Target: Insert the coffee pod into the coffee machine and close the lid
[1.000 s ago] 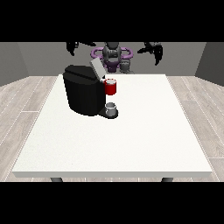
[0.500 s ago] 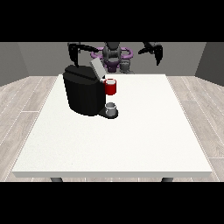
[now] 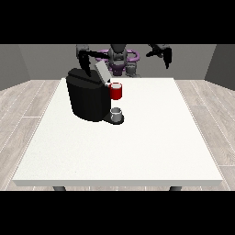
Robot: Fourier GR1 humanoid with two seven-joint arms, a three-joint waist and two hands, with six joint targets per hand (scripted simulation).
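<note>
The black coffee machine (image 3: 88,98) stands on the left half of the white table (image 3: 137,147), its grey lid (image 3: 102,72) tilted up. A red thing at the machine (image 3: 116,91) sits at its front, and below it a small grey thing (image 3: 117,113) rests on the machine's base. The hand at the view's left (image 3: 84,62) hangs over the machine's back top edge, just left of the lid, with its fingers pointing down and holding nothing. The hand at the view's right (image 3: 163,53) is raised beyond the table's far edge, fingers relaxed and empty.
The robot's torso (image 3: 119,62) stands behind the table's far edge. Grey walls and a wood-pattern floor surround the table. White tabletop spreads to the right of the machine and in front of it.
The hand at the view's left has swung in from the far left and come down to the machine's top beside the lid. The other hand has barely moved.
</note>
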